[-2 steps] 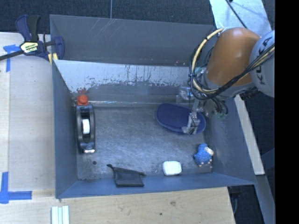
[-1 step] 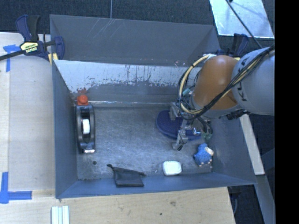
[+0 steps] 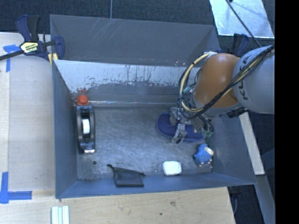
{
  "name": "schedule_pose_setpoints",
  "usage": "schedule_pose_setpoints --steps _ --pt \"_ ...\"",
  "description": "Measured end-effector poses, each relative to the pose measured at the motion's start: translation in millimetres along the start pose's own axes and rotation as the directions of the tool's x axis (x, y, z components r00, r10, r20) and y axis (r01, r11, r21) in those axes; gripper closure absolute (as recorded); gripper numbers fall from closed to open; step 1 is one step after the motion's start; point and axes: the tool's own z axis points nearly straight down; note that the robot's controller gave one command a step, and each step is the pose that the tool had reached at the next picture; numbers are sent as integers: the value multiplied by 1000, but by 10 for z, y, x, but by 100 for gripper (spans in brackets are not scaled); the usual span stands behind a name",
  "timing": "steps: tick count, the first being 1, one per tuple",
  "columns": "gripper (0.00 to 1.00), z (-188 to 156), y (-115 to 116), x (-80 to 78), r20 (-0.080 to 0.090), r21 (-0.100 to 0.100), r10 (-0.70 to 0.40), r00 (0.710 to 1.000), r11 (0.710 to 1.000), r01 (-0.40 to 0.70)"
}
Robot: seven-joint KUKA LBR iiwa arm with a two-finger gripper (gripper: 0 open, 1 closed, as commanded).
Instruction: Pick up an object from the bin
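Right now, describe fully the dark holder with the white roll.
The dark holder lies flat on the bin's floor along its left wall. It looks like glossy black plastic, long and rounded, with a white roll in its middle. An orange-red cap sits at its far end, perhaps part of it. No other loose thing touches it.

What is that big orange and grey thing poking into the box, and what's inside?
That is a robot arm; the orange part is its cover. One camera looks down on a grey metal bin, and the arm reaches in from the right. Its lower end is down by a dark blue round thing; whether it has grabbed anything, I cannot tell. Also in the bin: a small blue and white thing, a white block, a flat black thing, a black holder with a white roll and a small orange thing.
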Motion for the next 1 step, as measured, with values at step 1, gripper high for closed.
schedule_pose_setpoints --steps 1 --pt "100 -1190 97 30 0 1 -53 999 999 53"
